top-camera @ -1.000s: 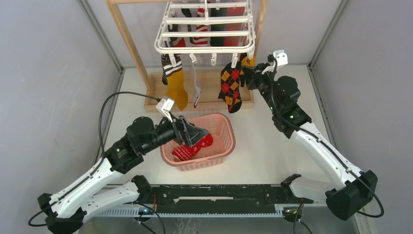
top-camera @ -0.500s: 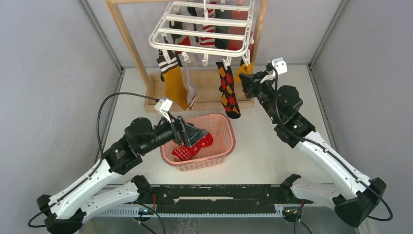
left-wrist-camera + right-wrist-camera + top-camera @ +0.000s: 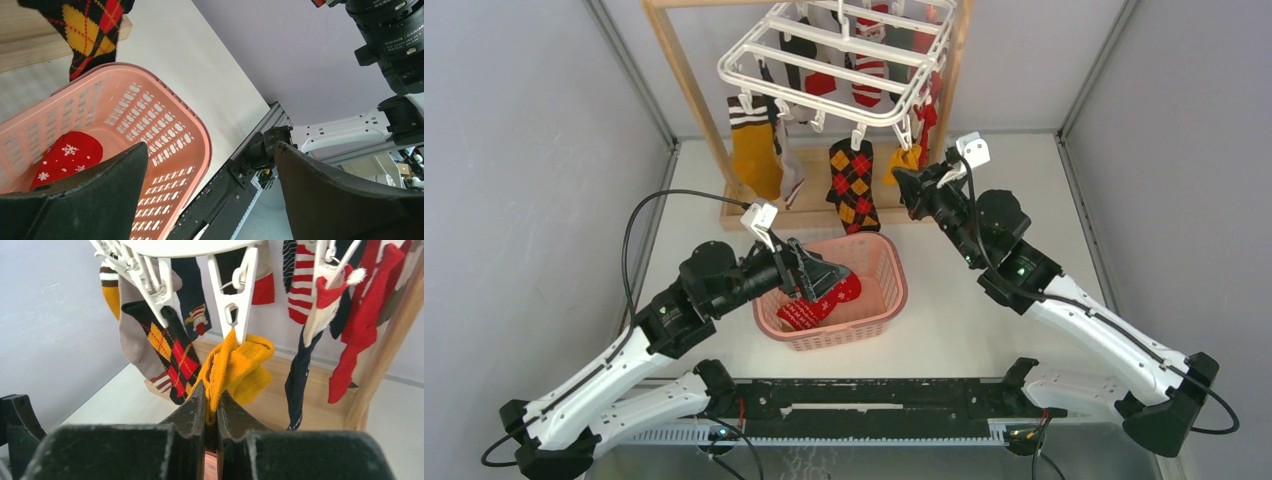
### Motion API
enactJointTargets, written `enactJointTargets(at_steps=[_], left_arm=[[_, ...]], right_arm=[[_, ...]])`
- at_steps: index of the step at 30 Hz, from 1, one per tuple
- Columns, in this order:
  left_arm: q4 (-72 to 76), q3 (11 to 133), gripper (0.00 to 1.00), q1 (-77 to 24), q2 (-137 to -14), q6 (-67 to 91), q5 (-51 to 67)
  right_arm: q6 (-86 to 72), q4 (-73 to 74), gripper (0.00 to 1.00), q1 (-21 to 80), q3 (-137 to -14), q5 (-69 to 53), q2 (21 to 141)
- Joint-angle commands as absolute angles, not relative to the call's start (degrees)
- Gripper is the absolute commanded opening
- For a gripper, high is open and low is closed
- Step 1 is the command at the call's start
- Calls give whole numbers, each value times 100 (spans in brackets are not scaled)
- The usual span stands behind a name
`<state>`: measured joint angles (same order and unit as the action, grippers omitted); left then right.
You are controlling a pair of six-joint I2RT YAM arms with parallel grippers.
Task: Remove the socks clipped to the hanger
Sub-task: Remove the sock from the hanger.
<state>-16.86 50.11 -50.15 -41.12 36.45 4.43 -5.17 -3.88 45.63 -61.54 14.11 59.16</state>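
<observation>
White table [image 3: 954, 320], grey walls [image 3: 514, 150]. Hanger [image 3: 834, 65] hangs at top centre with socks [image 3: 852, 180] clipped. Right gripper [image 3: 210, 399] pinches the yellow sock [image 3: 240, 365]. Left gripper [image 3: 210, 149] is spread wide over the basket [image 3: 890, 270], centre.

Only one legible marking was found. On a black motor housing [image 3: 385, 25] at the upper right of the left wrist view, the brand name "DAMIAO" was printed in small white capitals, preceded by a few Chinese characters and a vertical bar. Two finer white lines were printed beneath it, too small to be read with certainty. White printing was seen in the top view on the red sock [image 3: 809, 310] lying in the pink basket [image 3: 894, 285], but it could not be read. In the left wrist view only white snowflakes were made out on that sock.
</observation>
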Motion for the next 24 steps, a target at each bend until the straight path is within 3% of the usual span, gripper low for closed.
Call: enactJointTargets(at_steps=[1,24], left_arm=[[-1459,4930,100,-5054,-4050,3536,371],[-137,5244,100,-5045,-4664,2885,42]], right_arm=[[-384,-608,12,4813,-6167,1568,5997],[-826,-447,11,5224,-6817,622,6486]])
